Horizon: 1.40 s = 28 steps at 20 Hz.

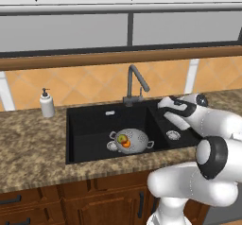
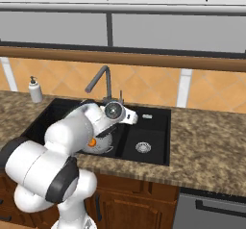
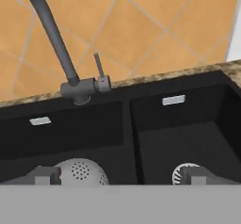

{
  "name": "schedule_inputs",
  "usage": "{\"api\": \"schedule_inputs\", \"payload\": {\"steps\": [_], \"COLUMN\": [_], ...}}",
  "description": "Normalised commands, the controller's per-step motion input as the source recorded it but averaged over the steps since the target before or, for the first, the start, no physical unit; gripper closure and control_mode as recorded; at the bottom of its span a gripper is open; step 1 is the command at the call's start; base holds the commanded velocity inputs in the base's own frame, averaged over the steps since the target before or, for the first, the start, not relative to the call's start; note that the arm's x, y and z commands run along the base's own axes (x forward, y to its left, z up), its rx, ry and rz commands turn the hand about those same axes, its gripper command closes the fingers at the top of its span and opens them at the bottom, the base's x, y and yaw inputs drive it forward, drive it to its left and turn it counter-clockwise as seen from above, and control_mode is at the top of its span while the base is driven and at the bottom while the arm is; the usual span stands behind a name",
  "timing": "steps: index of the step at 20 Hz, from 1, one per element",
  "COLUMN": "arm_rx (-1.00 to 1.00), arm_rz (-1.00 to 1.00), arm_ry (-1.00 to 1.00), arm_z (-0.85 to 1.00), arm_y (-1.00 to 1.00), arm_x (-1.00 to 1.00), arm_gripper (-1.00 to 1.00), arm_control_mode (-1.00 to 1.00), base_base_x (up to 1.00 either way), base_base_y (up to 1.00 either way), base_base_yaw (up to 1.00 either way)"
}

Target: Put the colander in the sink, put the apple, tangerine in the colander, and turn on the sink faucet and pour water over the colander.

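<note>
Plainly, the jaws [image 3: 120, 175] stood spread wide with nothing between them, one dark fingertip [image 3: 43, 175] low at one side of the hand view and the other at the opposite side. They hung over the sink [image 1: 90, 113], above the divider between its two basins, pointing toward the back wall. Just below and beyond the one fingertip sat the colander [image 1: 131, 140], its perforated grey dome peeking up in the hand view; it rested on the floor of the large basin, well below the jaws. Inside it lay the apple [image 1: 122, 138] and the tangerine [image 1: 126, 143], touching each other, the tangerine nearer the front rim. Below the other fingertip showed the silver drain [image 3: 182, 172] of the smaller basin. Straight ahead of the jaws, past the divider, rose the sink faucet [image 1: 134, 83], its base on the back edge of the bench [image 1: 33, 143], its small lever [image 3: 99, 67] standing upright beside the spout's foot, apart from the jaws. The bent spout reached out above the large basin. Far off to the colander's side, a white soap pump bottle [image 1: 46, 103] stood on the bench against the orange tiled wall [image 1: 94, 82]
</note>
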Motion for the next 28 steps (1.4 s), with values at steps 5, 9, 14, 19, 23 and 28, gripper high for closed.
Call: {"api": "schedule_inputs", "payload": {"steps": [5,9,14,19,23,28], "arm_rx": [0.01,0.02,0.00,0.00,0.02,0.00], "arm_rz": [0.02,0.00,0.00,0.00,0.00,0.00], "arm_ry": [-0.26,-0.24,-0.12,-0.01,0.00,0.00], "arm_z": [0.41,0.34,0.13,0.14,0.42,0.36], "arm_y": [0.00,0.00,0.13,0.13,0.00,0.00], "arm_x": [0.00,0.02,0.07,0.04,0.04,0.04], "arm_gripper": [-1.00,-1.00,-1.00,-1.00,-1.00,-1.00], "arm_control_mode": [-1.00,-1.00,-1.00,-1.00,-1.00,-1.00], "base_base_x": [0.00,0.00,0.00,0.00,0.00,0.00], "base_base_y": [0.00,0.00,0.00,0.00,0.00,0.00], "base_base_yaw": [0.00,0.00,0.00,0.00,0.00,0.00]}}
